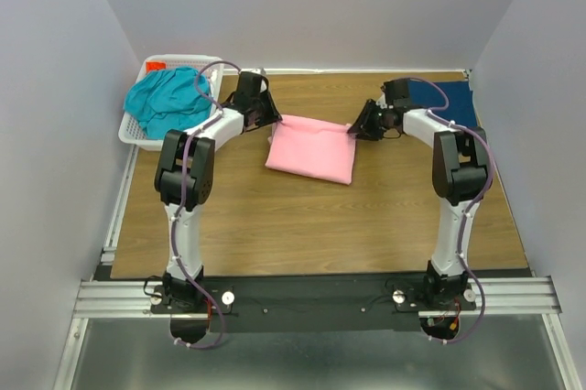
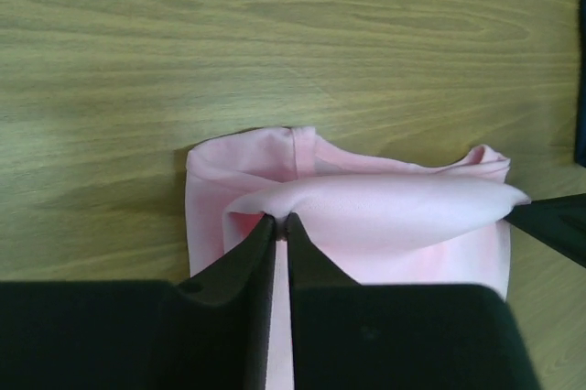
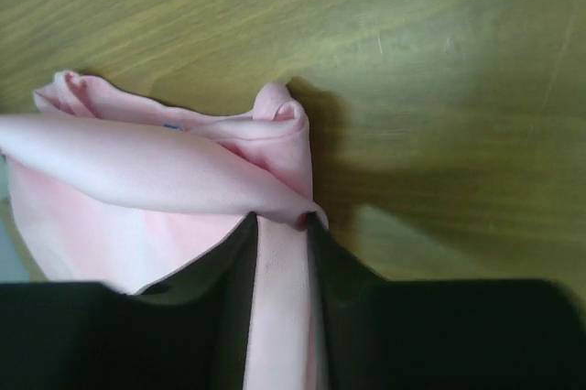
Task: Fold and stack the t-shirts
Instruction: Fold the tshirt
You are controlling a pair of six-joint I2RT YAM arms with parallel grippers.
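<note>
The pink t-shirt lies folded in the middle of the table, with its far edge raised into a ridge between my two grippers. At the ridge's left end, my left gripper has its jaws almost together, pinching the cloth. At the right end, my right gripper has its jaws apart. The pink fold drapes over its tips. The teal t-shirt is bunched up in the basket. A navy t-shirt lies flat at the far right corner.
The white lattice basket stands at the far left edge of the wooden table. Grey walls close in on the left, right and back. The right gripper's black fingertip shows at the edge of the left wrist view.
</note>
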